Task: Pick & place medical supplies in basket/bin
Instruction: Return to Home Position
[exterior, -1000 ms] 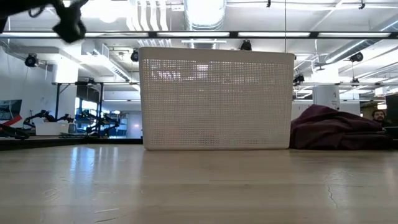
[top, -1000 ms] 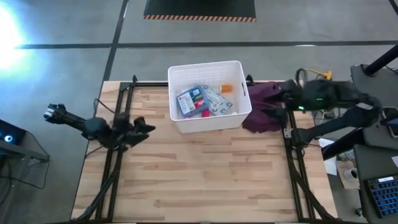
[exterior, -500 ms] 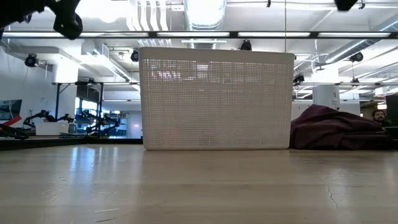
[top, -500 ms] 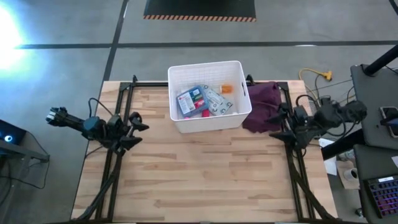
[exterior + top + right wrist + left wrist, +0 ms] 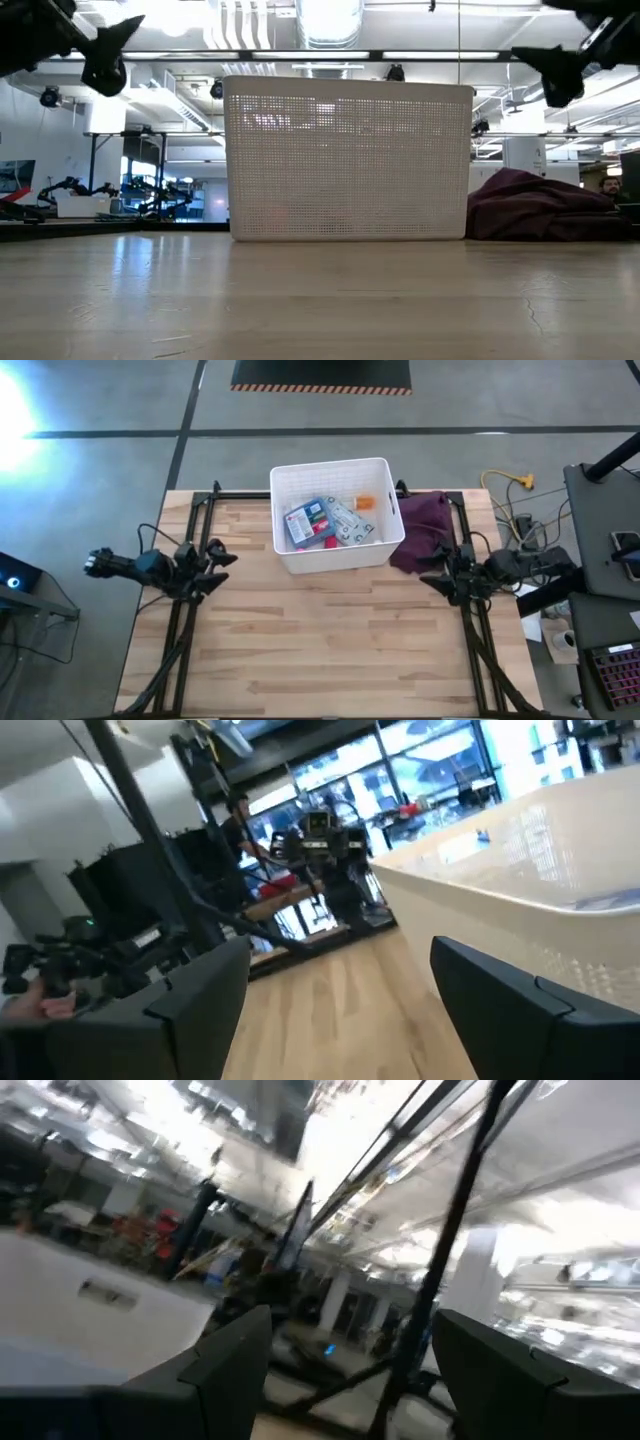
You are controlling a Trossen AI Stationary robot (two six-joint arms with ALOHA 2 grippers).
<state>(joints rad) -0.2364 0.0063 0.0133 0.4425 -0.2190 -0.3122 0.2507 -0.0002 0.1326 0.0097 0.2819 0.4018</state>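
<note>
The white ribbed basket (image 5: 335, 515) stands at the table's far middle; in the low view its perforated wall (image 5: 348, 160) fills the centre. Inside lie the flat blue first-aid box (image 5: 309, 520), a grey-green packet (image 5: 350, 522), a small orange bottle (image 5: 364, 502) and a red item (image 5: 329, 543). My left gripper (image 5: 218, 568) hovers open over the table's left edge, holding nothing. My right gripper (image 5: 437, 568) hovers open at the right edge, near the purple cloth, also holding nothing. In the wrist views both sets of fingers (image 5: 235, 1370) (image 5: 200, 995) stand apart.
A dark purple cloth (image 5: 423, 530) lies bunched just right of the basket, seen also in the low view (image 5: 535, 205). Black frame rails (image 5: 190, 540) run along both table sides. Bare wooden tabletop (image 5: 330, 640) stretches across the near half.
My right arm has drawn back from over the purple cloth and come lower, toward the near side. My left arm has pulled slightly toward the left edge and dropped a little. The basket and its contents have stayed put.
</note>
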